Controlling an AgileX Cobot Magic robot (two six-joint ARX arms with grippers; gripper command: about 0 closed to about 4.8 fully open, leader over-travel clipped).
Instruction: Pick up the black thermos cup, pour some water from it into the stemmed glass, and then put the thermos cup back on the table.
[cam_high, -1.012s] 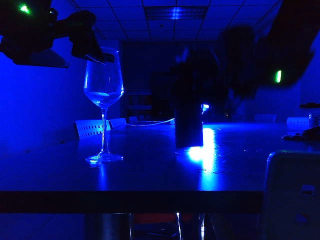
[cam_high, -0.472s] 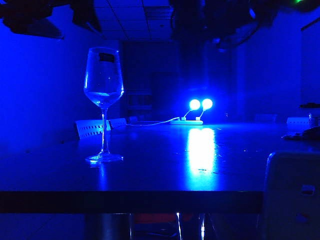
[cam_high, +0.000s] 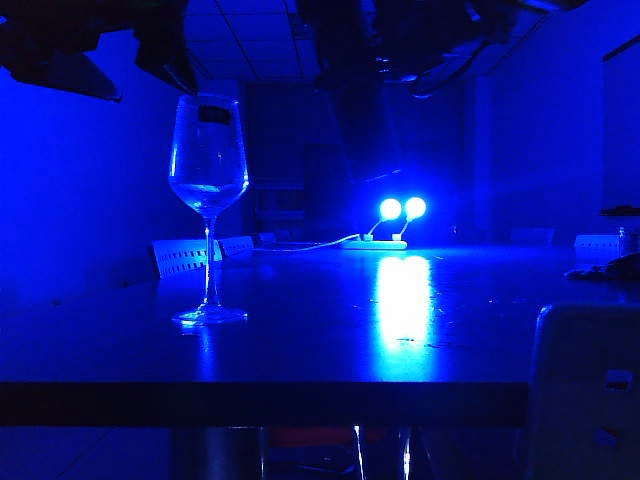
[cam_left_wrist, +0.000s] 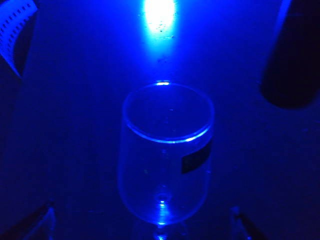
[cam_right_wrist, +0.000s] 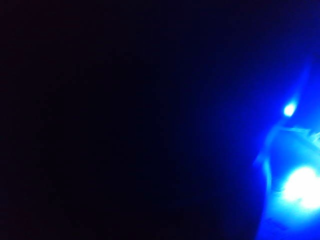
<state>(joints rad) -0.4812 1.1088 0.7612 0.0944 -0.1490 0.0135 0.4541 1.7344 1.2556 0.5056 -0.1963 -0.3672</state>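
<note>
Exterior view: glass (cam_high: 208, 190) upright on table (cam_high: 300, 340), left gripper (cam_left_wrist: 142, 220) spread just above. Right gripper (cam_high: 400, 40) raised; grip unclear; thermos probably held. Next: tilt over rim.

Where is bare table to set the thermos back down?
The table lies bare from the stemmed glass rightward to the pale box at the near right corner. It is crowded overhead: the left gripper hangs by the glass's rim, the right arm top centre.
</note>
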